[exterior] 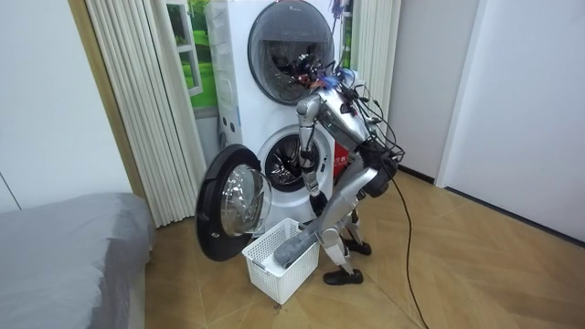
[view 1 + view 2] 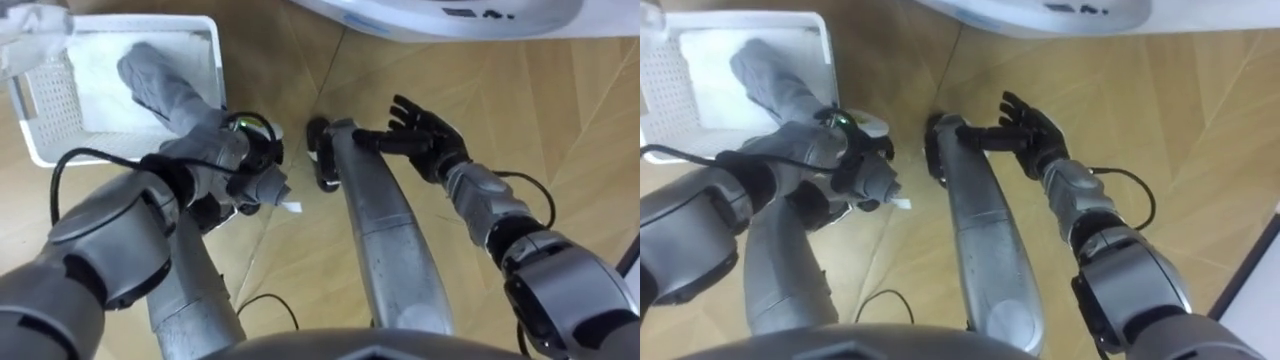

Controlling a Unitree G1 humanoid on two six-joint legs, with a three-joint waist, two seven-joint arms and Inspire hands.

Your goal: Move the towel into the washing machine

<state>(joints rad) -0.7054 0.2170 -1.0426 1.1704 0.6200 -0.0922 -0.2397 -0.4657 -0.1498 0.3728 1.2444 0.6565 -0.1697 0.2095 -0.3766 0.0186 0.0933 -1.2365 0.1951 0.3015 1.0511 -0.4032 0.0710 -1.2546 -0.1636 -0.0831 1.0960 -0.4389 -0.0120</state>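
The grey towel (image 2: 155, 80) lies rolled in a white slatted basket (image 2: 215, 60) on the wooden floor, ahead of me and to my left. My left hand (image 2: 262, 185) hangs below the basket's near corner, at the towel. My right hand (image 2: 425, 135) is open with fingers spread over bare floor to the right, holding nothing. In the room view I stand bent forward before the washing machine (image 1: 288, 164). Its round door (image 1: 233, 210) is swung open toward the room view's left. The basket (image 1: 274, 274) with the towel (image 1: 294, 245) sits at my feet.
A second machine (image 1: 288, 55) is stacked on the washer. A white curved edge (image 2: 440, 15) crosses the top of the eye view. A grey bed (image 1: 64, 238) and pleated curtains (image 1: 137, 100) stand at the room view's left. Open floor lies to the right.
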